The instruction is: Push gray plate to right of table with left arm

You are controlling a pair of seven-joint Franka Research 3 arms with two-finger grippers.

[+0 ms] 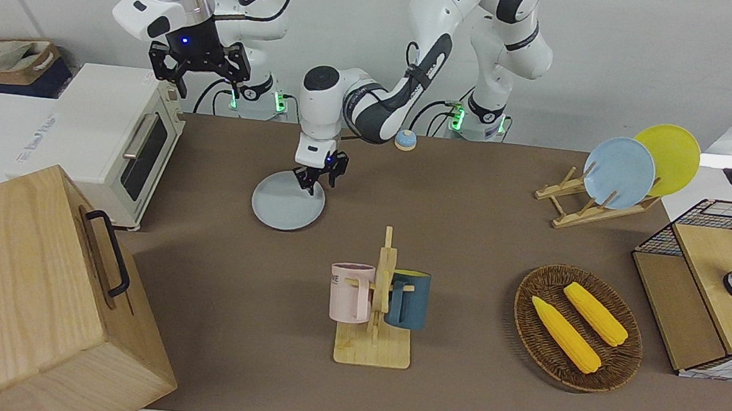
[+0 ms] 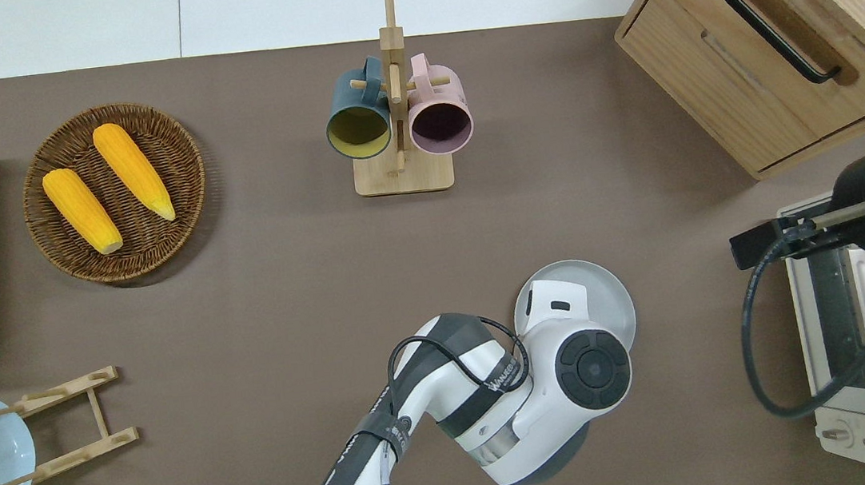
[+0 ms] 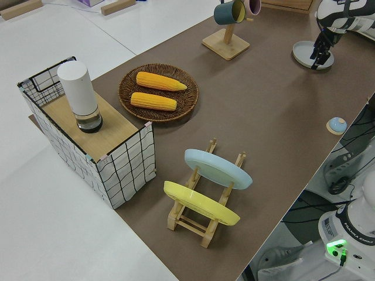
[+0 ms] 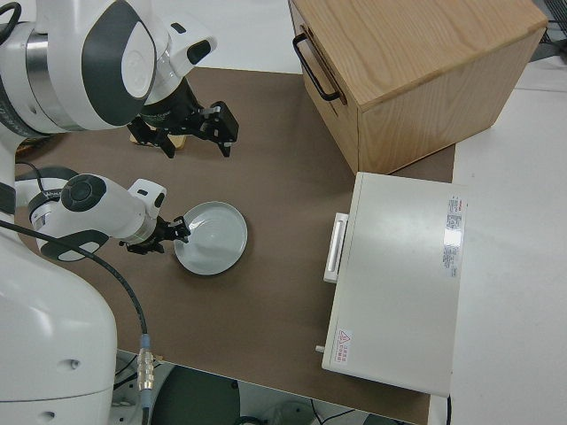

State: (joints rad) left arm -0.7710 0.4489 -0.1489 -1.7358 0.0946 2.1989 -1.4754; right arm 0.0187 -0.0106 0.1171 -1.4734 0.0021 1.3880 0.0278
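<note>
Overhead view: one gray plate (image 2: 606, 288) flat on the brown surface (image 2: 285, 290) near the toaster oven (image 2: 853, 343), half hidden under the left arm (image 2: 497, 396); left hand (image 1: 320, 177) more than half open, fingertips at the plate's rim, gripping nothing; right arm parked.
</note>
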